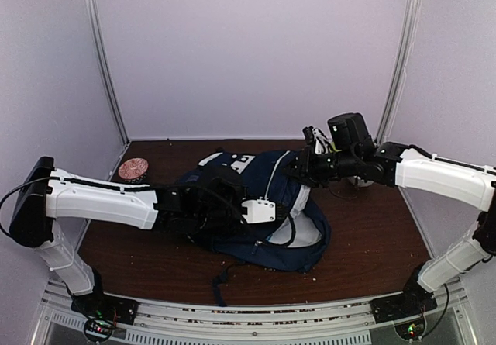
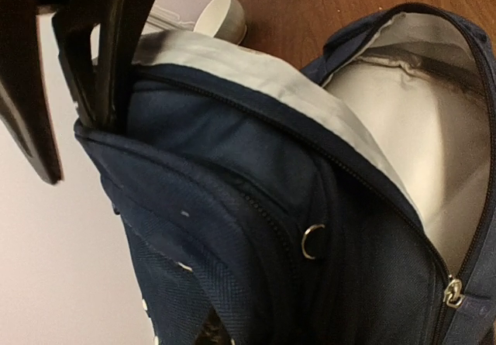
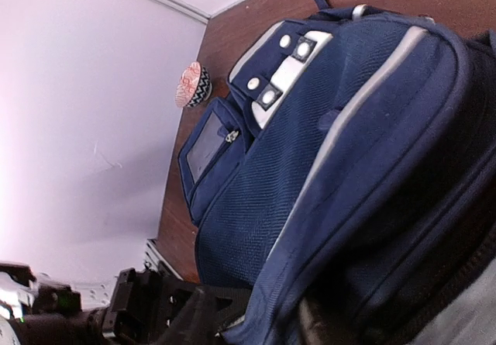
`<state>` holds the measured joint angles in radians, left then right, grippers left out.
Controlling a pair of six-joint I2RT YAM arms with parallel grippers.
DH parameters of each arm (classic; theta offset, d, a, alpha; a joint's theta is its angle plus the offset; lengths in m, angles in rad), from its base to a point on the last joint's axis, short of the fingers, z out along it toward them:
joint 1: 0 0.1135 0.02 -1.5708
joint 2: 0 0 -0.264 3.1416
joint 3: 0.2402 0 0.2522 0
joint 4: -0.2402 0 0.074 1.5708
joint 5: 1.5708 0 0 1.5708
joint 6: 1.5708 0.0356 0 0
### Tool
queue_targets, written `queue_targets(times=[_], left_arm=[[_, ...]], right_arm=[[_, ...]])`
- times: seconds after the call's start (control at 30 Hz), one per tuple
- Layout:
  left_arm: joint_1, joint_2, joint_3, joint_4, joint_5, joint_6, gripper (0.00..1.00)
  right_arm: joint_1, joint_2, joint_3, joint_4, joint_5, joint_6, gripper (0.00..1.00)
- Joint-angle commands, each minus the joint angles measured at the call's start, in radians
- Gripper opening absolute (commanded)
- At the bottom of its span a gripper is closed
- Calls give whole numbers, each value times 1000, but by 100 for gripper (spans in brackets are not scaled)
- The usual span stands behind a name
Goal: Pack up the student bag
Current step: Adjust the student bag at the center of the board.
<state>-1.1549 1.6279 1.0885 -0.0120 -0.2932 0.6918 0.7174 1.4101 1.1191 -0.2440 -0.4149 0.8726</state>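
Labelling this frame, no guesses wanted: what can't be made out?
Inside the student bag: the left arm covers it in the top view; the left wrist view shows only lining, cut off.
Jaws of the right gripper: dark at the right wrist view's bottom edge; grip unclear.
Contents of the bowl: too small, top view.

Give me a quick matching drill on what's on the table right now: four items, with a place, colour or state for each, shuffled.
Things:
1. student bag
2. patterned bowl
3. left gripper
4. bag lining

Descriptions:
A. light grey
B. far left corner of the table
C. closed on the bag's rim
D. navy, lying mid-table, unzipped

Pairs: 1-D, 2-B, 3-C, 4-A
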Motion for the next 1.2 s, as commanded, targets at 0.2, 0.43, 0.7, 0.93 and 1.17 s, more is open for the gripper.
queue_targets(times=[0.2, 0.43, 0.7, 0.93, 1.17], left_arm=[[15, -20, 5, 79, -85, -115, 0], [14, 9, 29, 89, -111, -153, 0], [12, 15, 42, 102, -115, -174, 0], [12, 0, 30, 122, -130, -184, 0], [12, -12, -3, 161, -181, -176, 0]], right_arm=[[4, -244, -92, -153, 356, -179, 58], [65, -233, -111, -168, 497, -140, 58], [93, -111, -27, -185, 575, -151, 57], [97, -32, -6, -266, 643, -171, 50], [64, -223, -209, -287, 696, -151, 45]])
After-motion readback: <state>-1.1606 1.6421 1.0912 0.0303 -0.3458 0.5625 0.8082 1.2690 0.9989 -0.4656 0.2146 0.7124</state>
